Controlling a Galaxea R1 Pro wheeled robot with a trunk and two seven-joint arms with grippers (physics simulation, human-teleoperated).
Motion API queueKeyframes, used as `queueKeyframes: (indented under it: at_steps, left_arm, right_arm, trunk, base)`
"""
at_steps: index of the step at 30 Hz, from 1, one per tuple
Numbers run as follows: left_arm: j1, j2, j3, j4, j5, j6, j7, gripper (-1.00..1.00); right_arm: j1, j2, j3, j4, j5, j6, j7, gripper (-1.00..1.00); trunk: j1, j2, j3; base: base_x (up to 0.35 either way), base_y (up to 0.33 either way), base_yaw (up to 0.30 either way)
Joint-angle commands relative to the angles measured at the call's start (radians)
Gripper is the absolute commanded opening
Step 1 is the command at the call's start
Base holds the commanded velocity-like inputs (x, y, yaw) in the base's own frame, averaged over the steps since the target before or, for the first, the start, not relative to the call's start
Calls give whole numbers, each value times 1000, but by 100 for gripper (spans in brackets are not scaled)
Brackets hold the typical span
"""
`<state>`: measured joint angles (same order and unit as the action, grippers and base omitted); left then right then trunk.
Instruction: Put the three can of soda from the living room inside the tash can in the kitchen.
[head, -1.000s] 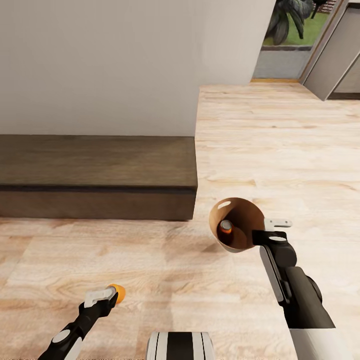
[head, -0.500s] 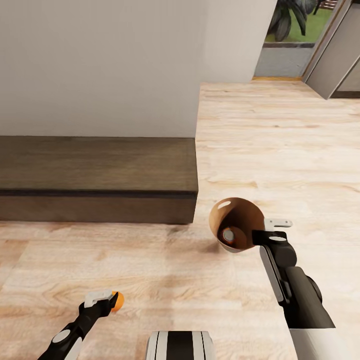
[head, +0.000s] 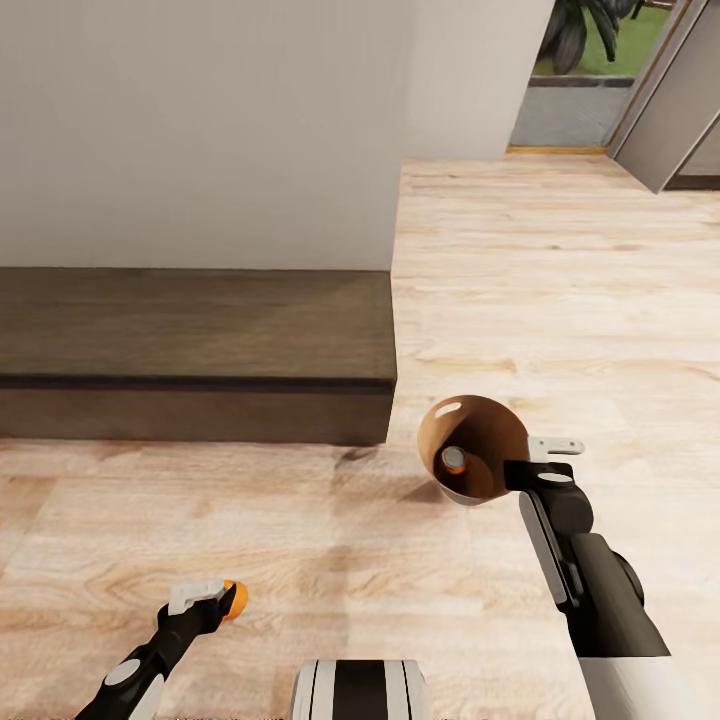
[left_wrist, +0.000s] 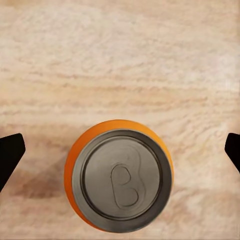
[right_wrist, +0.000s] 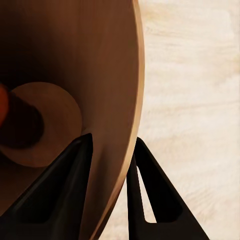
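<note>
Floor of light wood planks, dark low platform at left. Trash can right of centre, tilted, rim pinched by right tool; one can inside. Left tool (lower left) fingers spread, orange soda can between them.

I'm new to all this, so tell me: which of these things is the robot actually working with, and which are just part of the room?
Part of the job:
- bin, held by its rim in the right gripper
- can inside the bin
- can at the left gripper

Just there:
- dark wooden bench
- plank floor
- white wall
</note>
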<state>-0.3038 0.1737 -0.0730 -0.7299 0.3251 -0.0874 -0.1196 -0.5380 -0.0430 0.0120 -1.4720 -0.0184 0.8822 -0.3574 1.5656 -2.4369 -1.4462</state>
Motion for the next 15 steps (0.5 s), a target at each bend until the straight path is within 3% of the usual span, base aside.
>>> queueKeyframes:
  at_steps: [1, 15]
  left_arm:
    - [0, 0, 0, 0, 0, 0, 0, 100]
    - [0, 0, 0, 0, 0, 0, 0, 100]
  right_arm:
    - [0, 0, 0, -1, 7, 0, 2, -100]
    - [0, 0, 0, -1, 7, 0, 2, -100]
  trunk:
    - [0, 0, -2]
    - [0, 0, -24]
  base:
    - [0, 0, 0]
    - [0, 0, 0]
